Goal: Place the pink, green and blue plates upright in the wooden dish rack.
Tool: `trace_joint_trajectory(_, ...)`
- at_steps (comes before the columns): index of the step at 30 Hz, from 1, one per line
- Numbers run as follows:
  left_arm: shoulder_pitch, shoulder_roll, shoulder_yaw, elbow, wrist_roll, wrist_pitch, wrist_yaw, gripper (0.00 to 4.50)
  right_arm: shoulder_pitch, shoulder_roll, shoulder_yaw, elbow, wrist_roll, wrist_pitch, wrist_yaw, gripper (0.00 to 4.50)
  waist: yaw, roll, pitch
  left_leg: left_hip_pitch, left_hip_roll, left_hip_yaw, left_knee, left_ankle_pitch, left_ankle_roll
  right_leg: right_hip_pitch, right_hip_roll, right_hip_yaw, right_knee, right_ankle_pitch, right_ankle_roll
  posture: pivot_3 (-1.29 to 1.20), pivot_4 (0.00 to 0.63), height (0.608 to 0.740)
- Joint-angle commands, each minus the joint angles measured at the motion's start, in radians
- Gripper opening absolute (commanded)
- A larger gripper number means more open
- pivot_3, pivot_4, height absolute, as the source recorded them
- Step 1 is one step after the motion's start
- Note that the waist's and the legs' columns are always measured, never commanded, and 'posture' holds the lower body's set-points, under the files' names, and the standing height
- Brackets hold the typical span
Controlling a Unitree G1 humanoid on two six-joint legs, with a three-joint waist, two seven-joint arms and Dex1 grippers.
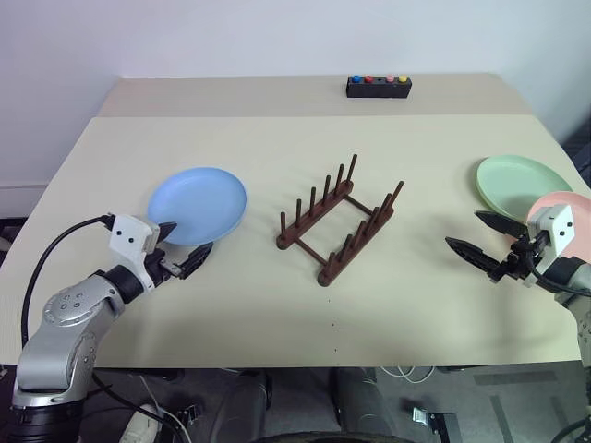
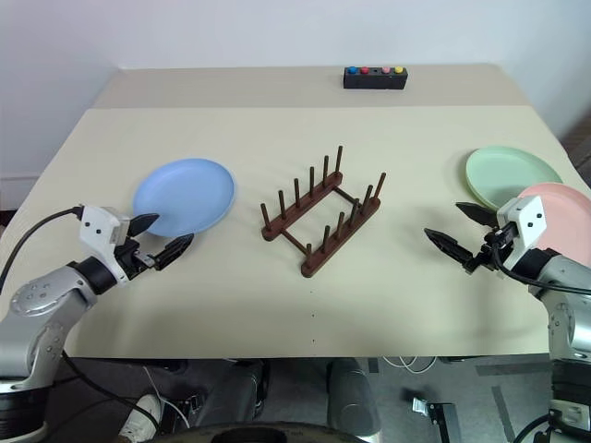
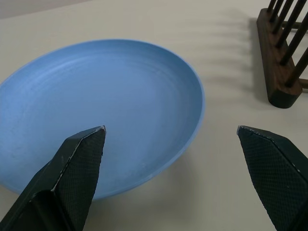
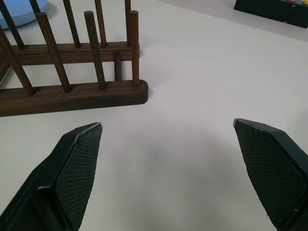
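Wooden dish rack (image 1: 340, 221) at table centre, empty. Blue plate (image 1: 199, 205) flat at its 9 o'clock; green plate (image 1: 522, 182) and pink plate (image 2: 560, 217) at 3 o'clock, pink overlapping green. Left gripper (image 1: 181, 247) fingers wide, at blue rim; right gripper (image 1: 480, 236) wide, empty. Risk — flat plate slides off when pinched at its shallow rim; pink's lift may drag green.

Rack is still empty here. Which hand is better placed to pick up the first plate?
Left. The left hand is open at the near rim of the blue plate. The right hand, also open, points at the wooden dish rack, away from the green plate and pink plate.
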Motion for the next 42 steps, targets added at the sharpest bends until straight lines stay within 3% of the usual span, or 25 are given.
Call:
trace_joint_trajectory(1, -0.001, -0.002, 0.008, -0.049, -0.011, -0.003, 0.008, 4.5, -0.033, -0.018, -0.007, -0.004, 0.0, -0.01, -0.004, 4.47, 0.0, 0.0, 0.0, 0.0, 0.0, 0.0, 0.0, 0.0, 0.0, 0.0, 0.0, 0.0, 0.0, 0.0, 0.0, 0.0, 0.15, 0.74)
trace_joint_trajectory(14, 0.017, 0.006, -0.01, -0.114, -0.035, 0.034, -0.016, 4.5, -0.023, 0.013, 0.02, -0.031, 0.003, -0.016, -0.032, 4.47, 0.001, 0.0, 0.0, 0.0, 0.0, 0.0, 0.0, 0.0, 0.0, 0.0, 0.0, 0.0, 0.0, 0.0, 0.0, 0.0, 0.15, 0.74)
trace_joint_trajectory(24, 0.039, 0.085, -0.168, -0.191, -0.115, 0.09, -0.211, 4.5, 0.1, 0.057, 0.006, -0.215, 0.044, 0.031, -0.086, 4.47, 0.0, 0.0, 0.0, 0.0, 0.0, 0.0, 0.0, 0.0, 0.0, 0.0, 0.0, 0.0, -0.001, -0.001, -0.001, 0.0, 0.15, 0.74)
trace_joint_trajectory(28, -0.048, 0.082, -0.362, -0.14, 0.003, 0.065, -0.23, 4.5, 0.22, 0.047, 0.007, -0.345, 0.05, 0.066, -0.078, 4.47, 0.012, 0.001, 0.0, 0.0, 0.0, 0.0, 0.0, 0.0, 0.0, 0.001, 0.0, 0.0, -0.001, -0.002, -0.003, 0.0, 0.15, 0.74)
trace_joint_trajectory(35, -0.231, -0.002, -0.624, 0.026, 0.178, 0.032, -0.238, 4.5, 0.316, 0.054, 0.04, -0.556, 0.067, 0.138, -0.116, 4.47, 0.003, 0.003, -0.001, 0.001, 0.0, 0.0, 0.0, 0.0, 0.0, 0.001, 0.0, 0.0, -0.001, -0.002, -0.002, 0.0, 0.15, 0.74)
trace_joint_trajectory(42, -0.3, -0.148, -0.698, 0.116, 0.249, 0.031, -0.177, 4.5, 0.387, 0.078, 0.044, -0.664, 0.073, 0.17, -0.173, 4.47, 0.008, 0.002, -0.002, 0.0, 0.0, 0.0, 0.001, 0.0, 0.0, 0.002, 0.0, 0.0, -0.002, -0.001, 0.001, 0.0, 0.15, 0.74)
